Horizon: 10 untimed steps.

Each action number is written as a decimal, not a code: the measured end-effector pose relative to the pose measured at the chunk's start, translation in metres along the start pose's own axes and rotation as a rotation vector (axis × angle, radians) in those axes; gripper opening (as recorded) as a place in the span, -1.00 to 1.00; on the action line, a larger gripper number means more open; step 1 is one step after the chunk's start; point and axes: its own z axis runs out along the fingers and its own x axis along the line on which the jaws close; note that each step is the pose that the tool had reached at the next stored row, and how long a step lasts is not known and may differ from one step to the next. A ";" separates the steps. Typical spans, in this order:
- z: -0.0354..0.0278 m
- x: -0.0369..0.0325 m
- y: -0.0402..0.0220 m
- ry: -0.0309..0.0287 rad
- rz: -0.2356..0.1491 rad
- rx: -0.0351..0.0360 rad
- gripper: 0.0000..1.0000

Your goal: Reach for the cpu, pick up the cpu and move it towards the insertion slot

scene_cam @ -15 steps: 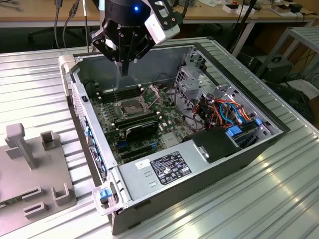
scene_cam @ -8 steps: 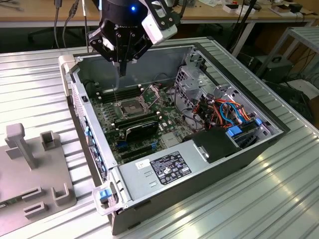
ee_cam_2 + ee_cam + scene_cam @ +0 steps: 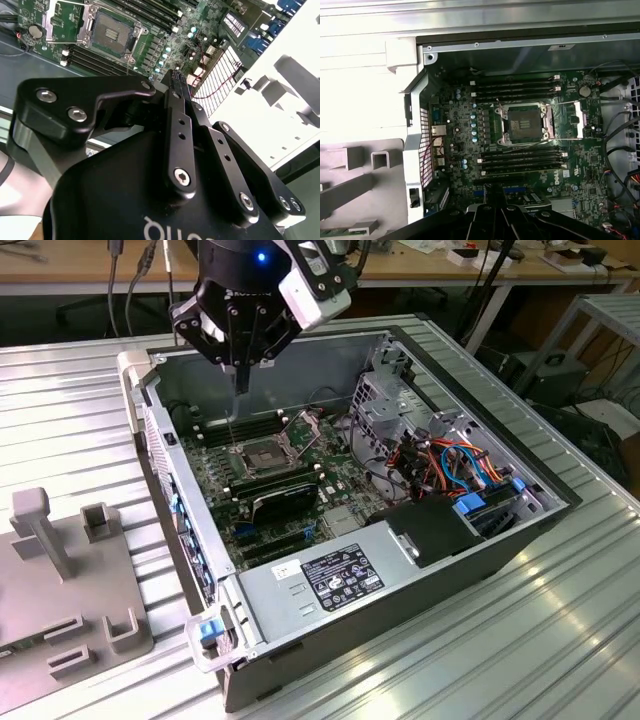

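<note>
My gripper (image 3: pixel 240 377) hangs over the open computer case (image 3: pixel 150 430), just above its far side, with the dark fingers (image 3: pixel 175 100) drawn together to a point. Nothing shows between them, and the cpu is hidden. The insertion slot (image 3: pixel 262 453) is a square socket with a shiny frame and dark centre. It lies on the green board below the gripper and a little toward the exterior view's right. Both wrist views show the insertion slot (image 3: pixel 111 31) (image 3: pixel 525 122) with its cover plate (image 3: pixel 580 120) swung open and its wire lever raised. In the first wrist view the gripper (image 3: pixel 496 194) is well short of the socket.
Long black memory slots (image 3: pixel 517 87) flank the socket. A black finned block (image 3: pixel 285 498) lies in front of it. A metal drive cage (image 3: pixel 395 405), coloured cables (image 3: pixel 450 465) and a black box (image 3: pixel 440 530) crowd the exterior view's right. A grey fixture plate (image 3: pixel 60 580) sits outside the case.
</note>
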 end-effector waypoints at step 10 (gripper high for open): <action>-0.0001 0.0043 -0.0003 0.0000 0.000 0.0000 -0.79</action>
